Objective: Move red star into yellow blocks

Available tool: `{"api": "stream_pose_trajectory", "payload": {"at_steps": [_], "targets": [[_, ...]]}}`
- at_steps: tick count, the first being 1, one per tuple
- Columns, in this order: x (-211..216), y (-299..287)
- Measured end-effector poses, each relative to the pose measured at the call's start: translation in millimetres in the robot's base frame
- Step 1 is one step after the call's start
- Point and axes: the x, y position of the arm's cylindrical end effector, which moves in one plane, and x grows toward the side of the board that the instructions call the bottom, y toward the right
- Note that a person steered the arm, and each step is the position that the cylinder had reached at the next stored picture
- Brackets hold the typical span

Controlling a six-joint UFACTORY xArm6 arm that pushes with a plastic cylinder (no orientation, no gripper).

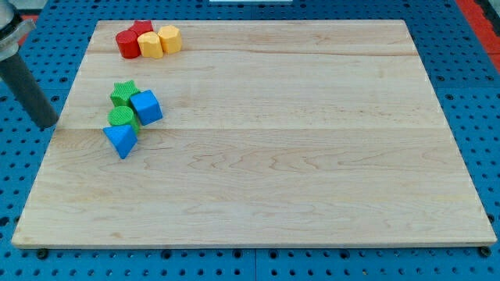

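Observation:
The red star [142,29] sits at the view's top left of the wooden board [312,156], touching two yellow blocks [151,45] [169,38] on its lower right. A red round block [126,44] lies against its lower left. My tip [47,123] is at the view's left, just off the board's left edge, well below and left of the red and yellow cluster.
A second cluster lies right of my tip: a green star [123,93], a blue cube [146,107], a green round block [121,118] and a blue triangle [120,140]. The blue pegboard table [476,94] surrounds the board.

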Motion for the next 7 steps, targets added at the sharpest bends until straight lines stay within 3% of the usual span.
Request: {"api": "stream_pose_trajectory", "payload": {"at_steps": [1,2,5,7], "targets": [[-69.6,39.2],[-93.4,66.0],[-133.1,67.1],[-133.0,16.8]]}}
